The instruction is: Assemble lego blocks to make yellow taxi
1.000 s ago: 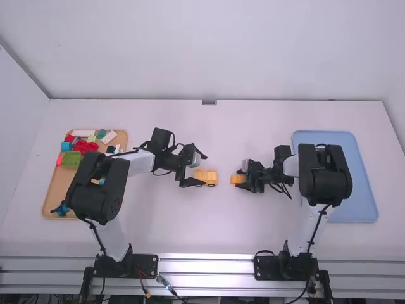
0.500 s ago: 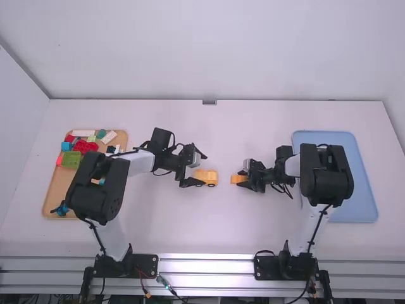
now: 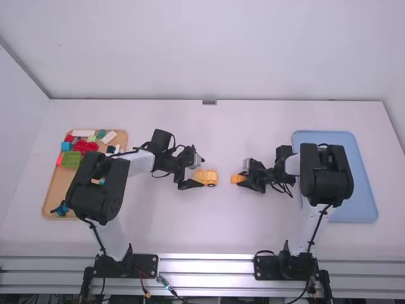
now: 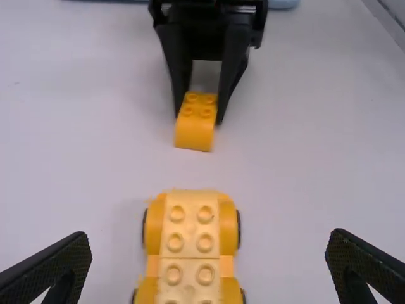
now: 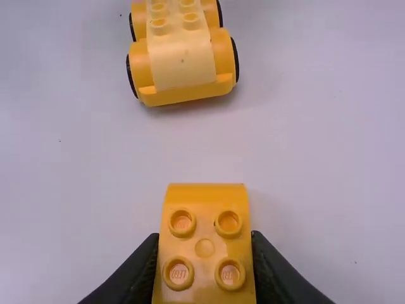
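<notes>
White table (image 3: 209,228); pale wall (image 3: 209,57) behind it

Yeah, the yellow car base (image 4: 190,225) gets chopped by the edge in both wrist views, and the yellow block (image 5: 204,225) runs off the right one's bottom. High view: left arm (image 3: 114,190) blocks some of the tan tray (image 3: 56,187), right arm (image 3: 324,174) covers part of the blue tray (image 3: 362,190).

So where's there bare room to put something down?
The table has bare room between the yellow car and the front rail, and beyond the car toward the back wall. It's crowded in the brown tray and by the left hand and right hand.
</notes>
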Controlling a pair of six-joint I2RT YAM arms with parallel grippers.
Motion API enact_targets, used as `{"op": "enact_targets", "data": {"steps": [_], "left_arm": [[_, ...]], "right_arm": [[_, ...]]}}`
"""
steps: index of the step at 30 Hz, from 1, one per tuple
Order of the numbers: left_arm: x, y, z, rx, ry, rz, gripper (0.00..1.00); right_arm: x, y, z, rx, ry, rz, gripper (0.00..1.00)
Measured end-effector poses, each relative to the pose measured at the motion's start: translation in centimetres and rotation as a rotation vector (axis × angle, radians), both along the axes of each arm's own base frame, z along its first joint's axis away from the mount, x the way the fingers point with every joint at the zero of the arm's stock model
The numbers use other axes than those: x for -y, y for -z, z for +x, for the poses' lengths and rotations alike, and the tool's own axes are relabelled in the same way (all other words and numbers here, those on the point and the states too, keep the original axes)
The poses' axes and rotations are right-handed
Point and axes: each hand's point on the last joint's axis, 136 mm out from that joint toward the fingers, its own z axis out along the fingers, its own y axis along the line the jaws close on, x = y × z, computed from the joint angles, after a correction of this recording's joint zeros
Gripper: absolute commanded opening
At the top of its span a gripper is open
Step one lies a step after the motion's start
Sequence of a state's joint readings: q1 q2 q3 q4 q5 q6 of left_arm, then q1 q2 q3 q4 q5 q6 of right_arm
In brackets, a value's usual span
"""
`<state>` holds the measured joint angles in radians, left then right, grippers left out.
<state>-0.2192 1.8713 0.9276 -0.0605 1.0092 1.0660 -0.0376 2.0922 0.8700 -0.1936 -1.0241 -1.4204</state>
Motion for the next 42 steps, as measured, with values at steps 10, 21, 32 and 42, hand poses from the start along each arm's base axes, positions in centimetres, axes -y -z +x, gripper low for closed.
{"op": "enact_targets", "data": {"steps": [10, 21, 32, 42], "left_arm": [[0.1, 4.0, 1.1, 0.107, -0.046, -0.03, 0.99], [0.0, 4.4, 1.0, 0.045, -0.095, -0.033, 0.99], [0.2, 4.5, 0.8, 0.046, -0.087, -0.031, 0.99], [0.0, 6.4, 0.2, -0.008, -0.088, -0.016, 0.99]], "right_arm": [[-0.5, -1.4, -0.6, -0.083, -0.076, -0.032, 0.32], [-1.3, -3.7, 1.1, -0.035, -0.133, -0.026, 0.36], [-3.8, -4.8, 1.1, -0.01, -0.193, -0.02, 0.37], [-4.9, -5.5, 2.8, 0.126, -0.196, -0.127, 0.71]]}}
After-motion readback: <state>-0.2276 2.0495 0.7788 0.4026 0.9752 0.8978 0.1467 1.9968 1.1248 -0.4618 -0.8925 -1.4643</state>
